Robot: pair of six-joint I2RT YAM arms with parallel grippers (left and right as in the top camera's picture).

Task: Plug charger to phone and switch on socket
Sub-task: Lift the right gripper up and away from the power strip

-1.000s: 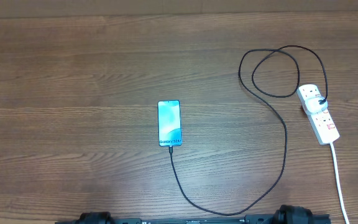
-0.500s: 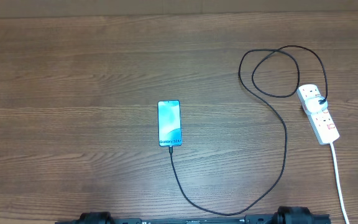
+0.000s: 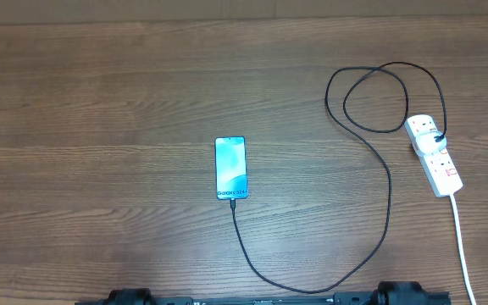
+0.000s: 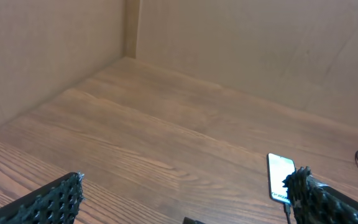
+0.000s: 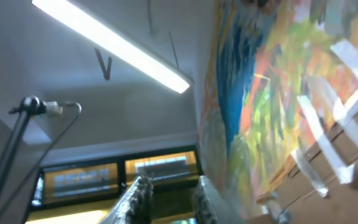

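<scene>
— Where do we see the phone [image 3: 231, 168]?
— Mid-table [image 3: 100, 102], screen up. The charger [image 3: 389, 199] meets its near edge, curves right and loops up to the socket [image 3: 435, 159], which lies well apart from the phone, far right.
— And our grippers?
— Our left gripper [image 4: 186, 186] is spread wide and empty above the wood. Our right gripper [image 5: 171, 190] faces up at a strip light [image 5: 110, 46], with a narrow gap between its fingers [image 5: 140, 196] and nothing in it.
</scene>
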